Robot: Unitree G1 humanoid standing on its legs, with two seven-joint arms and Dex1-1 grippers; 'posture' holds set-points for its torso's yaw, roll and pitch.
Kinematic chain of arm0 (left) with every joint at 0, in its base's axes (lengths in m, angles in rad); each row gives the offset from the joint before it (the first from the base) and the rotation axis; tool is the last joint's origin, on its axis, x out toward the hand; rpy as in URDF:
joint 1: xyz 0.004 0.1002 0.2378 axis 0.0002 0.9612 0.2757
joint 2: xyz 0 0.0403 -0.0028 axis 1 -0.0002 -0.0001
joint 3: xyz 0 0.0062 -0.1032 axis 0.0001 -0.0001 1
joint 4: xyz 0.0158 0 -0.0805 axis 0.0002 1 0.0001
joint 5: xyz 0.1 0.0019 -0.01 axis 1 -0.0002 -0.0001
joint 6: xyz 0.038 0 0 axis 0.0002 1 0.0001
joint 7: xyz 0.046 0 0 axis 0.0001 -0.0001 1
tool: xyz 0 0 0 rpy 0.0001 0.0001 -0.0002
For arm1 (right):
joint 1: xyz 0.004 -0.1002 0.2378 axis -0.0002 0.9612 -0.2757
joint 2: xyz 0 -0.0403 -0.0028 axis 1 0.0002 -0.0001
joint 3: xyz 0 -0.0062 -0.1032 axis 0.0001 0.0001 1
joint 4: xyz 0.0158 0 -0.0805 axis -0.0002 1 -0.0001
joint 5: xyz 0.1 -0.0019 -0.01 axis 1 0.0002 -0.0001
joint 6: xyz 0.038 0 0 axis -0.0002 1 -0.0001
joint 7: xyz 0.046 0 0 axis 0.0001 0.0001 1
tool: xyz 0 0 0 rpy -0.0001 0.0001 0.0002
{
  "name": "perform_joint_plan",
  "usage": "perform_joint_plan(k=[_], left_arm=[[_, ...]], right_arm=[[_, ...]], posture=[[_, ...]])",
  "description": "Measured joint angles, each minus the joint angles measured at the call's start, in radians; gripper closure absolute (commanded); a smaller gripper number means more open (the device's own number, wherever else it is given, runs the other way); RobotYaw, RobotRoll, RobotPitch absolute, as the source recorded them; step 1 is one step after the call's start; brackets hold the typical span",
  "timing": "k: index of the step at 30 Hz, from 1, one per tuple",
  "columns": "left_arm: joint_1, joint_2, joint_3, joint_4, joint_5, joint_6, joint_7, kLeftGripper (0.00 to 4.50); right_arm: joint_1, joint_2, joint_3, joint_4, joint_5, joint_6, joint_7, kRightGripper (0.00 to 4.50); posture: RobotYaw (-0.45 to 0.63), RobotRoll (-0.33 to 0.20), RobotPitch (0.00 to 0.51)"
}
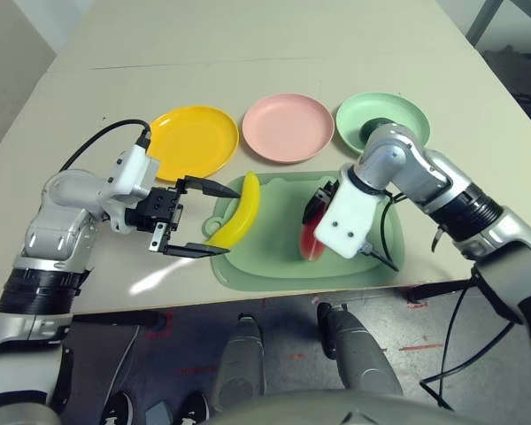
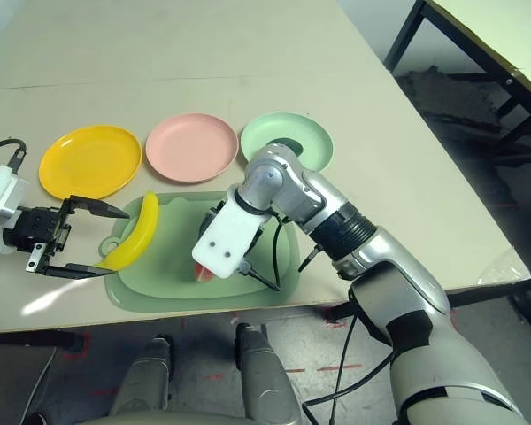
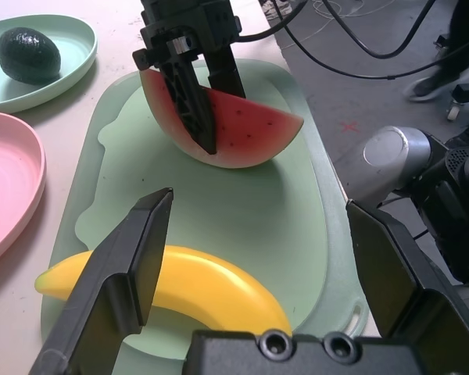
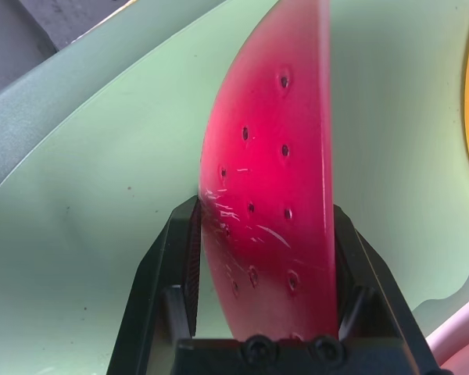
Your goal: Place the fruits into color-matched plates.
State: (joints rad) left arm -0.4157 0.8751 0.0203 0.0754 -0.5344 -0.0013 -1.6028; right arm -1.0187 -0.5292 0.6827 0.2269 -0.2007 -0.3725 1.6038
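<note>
Watermelon (image 3: 234, 129) is clamped between the closed fingers of the right tool (image 4: 266, 258), standing on edge on the mat (image 1: 274, 270) beside the banana (image 1: 239, 212). Left tool (image 1: 190, 219) is held wide open and empty, next to the banana. Avocado (image 3: 29, 55) already lies in the green plate (image 1: 407, 115). A straight lift is advised before the wedge is carried to the pink plate (image 1: 288, 128), so the rind is not dragged or the grip twisted

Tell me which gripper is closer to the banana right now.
Left. The left gripper stands open beside the banana on the mat, its fingers bracketing one end. The right gripper is farther off, shut on the watermelon wedge.
</note>
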Motion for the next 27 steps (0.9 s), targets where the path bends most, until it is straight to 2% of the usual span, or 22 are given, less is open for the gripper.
perform_joint_plan(k=[8, 16, 20, 24, 27], left_arm=[[0.0, -0.011, 0.0, 0.0, 0.0, 0.0, 0.0, 0.0], [-0.013, -0.024, 0.0, 0.007, 0.001, 0.0, 0.002, 0.0], [-0.02, -0.031, 0.001, 0.009, 0.004, 0.005, 0.02, 0.0], [-0.046, -0.037, 0.004, 0.02, 0.044, 0.004, 0.086, 0.0], [-0.065, -0.066, 0.007, 0.008, 0.06, 0.056, 0.186, 0.0]], right_arm=[[-0.002, -0.028, 0.001, -0.018, 0.027, 0.069, 0.002, 2.4], [-0.145, -0.077, 0.001, -0.009, 0.128, 0.153, 0.002, 2.4], [-0.166, -0.083, 0.001, -0.001, 0.169, 0.185, 0.002, 2.4], [-0.199, -0.042, -0.015, 0.072, 0.171, 0.208, 0.0, 2.4], [-0.252, 0.043, -0.068, 0.207, 0.168, 0.216, -0.034, 2.4]], posture=[[-0.08, 0.0, 0.247], [-0.08, 0.0, 0.235], [-0.08, 0.0, 0.232], [-0.07, 0.0, 0.229], [-0.07, 0.0, 0.229]])
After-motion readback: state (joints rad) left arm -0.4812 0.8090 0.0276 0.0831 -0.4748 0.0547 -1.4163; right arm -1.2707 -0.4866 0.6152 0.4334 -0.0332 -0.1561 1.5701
